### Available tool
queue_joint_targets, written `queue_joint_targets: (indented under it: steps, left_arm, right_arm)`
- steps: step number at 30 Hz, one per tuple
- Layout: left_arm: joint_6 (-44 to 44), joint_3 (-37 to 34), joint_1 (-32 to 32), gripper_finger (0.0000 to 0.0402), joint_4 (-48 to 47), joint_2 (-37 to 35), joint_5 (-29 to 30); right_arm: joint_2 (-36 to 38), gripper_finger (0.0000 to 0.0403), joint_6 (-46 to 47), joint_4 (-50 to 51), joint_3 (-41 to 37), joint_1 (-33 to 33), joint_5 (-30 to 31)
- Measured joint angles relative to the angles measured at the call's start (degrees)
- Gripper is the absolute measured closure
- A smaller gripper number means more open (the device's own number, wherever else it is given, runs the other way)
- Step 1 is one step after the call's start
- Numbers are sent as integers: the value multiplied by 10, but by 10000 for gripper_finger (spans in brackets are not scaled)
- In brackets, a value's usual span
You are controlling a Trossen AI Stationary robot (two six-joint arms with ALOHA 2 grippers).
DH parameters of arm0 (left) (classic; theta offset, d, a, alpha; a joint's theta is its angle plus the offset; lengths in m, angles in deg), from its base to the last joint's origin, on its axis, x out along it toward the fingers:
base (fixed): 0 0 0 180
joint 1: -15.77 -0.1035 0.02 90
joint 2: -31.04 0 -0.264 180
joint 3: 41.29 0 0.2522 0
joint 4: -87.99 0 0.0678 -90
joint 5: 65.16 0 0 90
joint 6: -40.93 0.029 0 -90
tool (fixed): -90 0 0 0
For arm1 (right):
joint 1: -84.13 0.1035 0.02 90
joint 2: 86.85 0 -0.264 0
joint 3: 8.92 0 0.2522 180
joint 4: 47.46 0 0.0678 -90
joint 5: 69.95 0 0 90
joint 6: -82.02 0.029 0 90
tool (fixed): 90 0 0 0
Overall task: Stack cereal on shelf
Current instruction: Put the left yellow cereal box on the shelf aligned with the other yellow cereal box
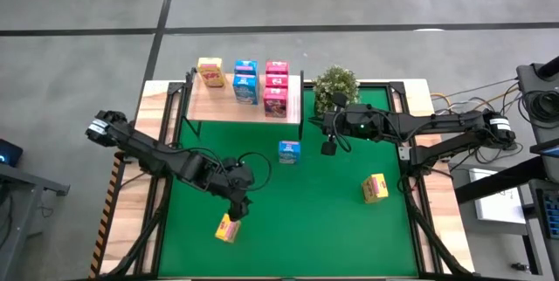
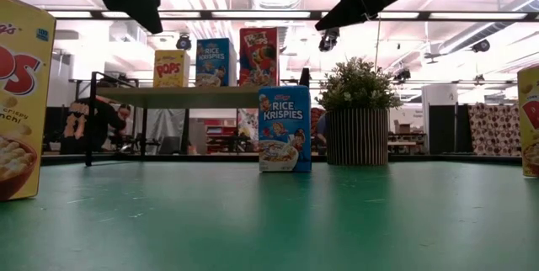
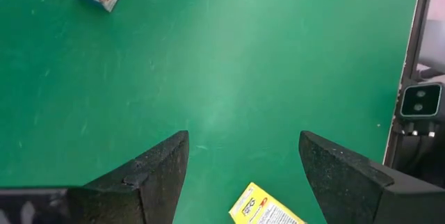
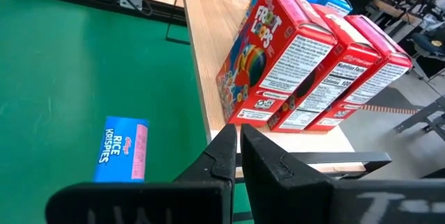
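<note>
A yellow box stands closest to the low camera, at the mat's near edge. The left gripper hangs just above it, fingers spread wide and empty. The shelf sits at the mat's far edge; on it stand one yellow box, two blue and three red. A blue box stands just before the shelf, another yellow farther right. The right gripper, pinched shut and empty, hovers beside the shelf, near the plant.
</note>
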Motion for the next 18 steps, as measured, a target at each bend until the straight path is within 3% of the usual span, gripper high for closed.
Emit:
queue_joint_targets:
  steps: [4,10,18]
  left_arm:
    - [-64,0,-1,145,-8,0,0]
    - [-281,27,-9,145,-109,0,-119]
    - [-510,91,8,145,-142,10,-165]
  right_arm:
    - [0,390,2,0,0,0,0]
    - [0,390,6,0,0,0,0]
    - [0,390,4,0,0,0,0]
